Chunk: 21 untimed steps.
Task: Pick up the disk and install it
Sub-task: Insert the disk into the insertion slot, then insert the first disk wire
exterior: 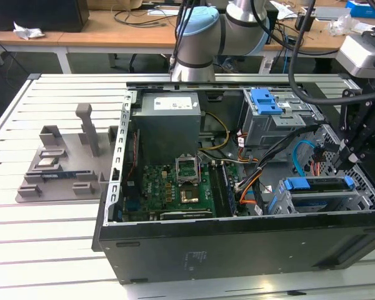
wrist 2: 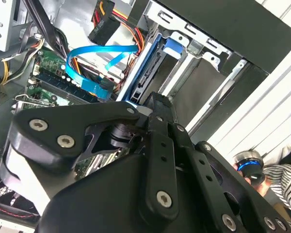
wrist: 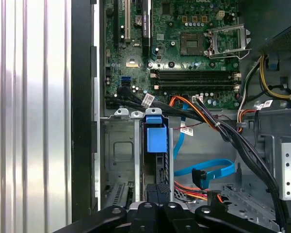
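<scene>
Your 1 arm (exterior: 200, 31) stands at the far side and reaches over toward the exterior view's right. Its gripper (exterior: 353, 153) hangs low there, pointing downward, with its black links visible in both wrist views.

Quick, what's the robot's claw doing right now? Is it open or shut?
Gripper: shut; it is right at the end of the disk, which stands in the drive bay.

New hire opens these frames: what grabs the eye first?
The open computer case on the slatted table, motherboard exposed, dominates the exterior view. In the first wrist view, the blue-framed disk stands in its drive bay, with the gripper right at its end.
</scene>
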Available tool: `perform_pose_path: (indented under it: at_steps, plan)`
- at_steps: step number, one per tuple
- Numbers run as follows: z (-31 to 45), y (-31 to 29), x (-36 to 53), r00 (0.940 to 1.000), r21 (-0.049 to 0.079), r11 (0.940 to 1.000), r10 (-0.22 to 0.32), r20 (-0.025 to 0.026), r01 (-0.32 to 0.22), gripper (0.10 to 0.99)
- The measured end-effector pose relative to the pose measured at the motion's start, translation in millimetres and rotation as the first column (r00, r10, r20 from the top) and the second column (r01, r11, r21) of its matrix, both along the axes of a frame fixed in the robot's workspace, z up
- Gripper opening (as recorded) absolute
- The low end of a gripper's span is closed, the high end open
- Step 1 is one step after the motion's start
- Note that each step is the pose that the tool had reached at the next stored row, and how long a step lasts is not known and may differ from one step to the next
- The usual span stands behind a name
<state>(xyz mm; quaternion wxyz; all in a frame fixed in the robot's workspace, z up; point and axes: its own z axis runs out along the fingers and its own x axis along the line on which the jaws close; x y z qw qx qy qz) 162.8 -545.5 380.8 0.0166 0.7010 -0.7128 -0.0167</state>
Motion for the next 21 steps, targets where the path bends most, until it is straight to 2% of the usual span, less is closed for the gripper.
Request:
perform_pose_path:
  at_steps: [13, 14, 15, 16, 21]
  plan:
    - [0.0, 0.0, 0.3, 1.0, 0.0, 1.0, 0.0, 0.0, 0.0, 0.106]
    - [0.0, 0.0, 0.4, 1.0, 0.0, 1.0, 0.0, 0.0, 0.0, 0.173]
    - [0.0, 0.0, 0.4, 1.0, 0.0, 1.0, 0.0, 0.0, 0.0, 0.294]
    - [0.0, 0.0, 0.5, 1.0, 0.0, 1.0, 0.0, 0.0, 0.0, 0.361]
    - [0.0, 0.0, 0.7, 1.0, 0.0, 1.0, 0.0, 0.0, 0.0, 0.361]
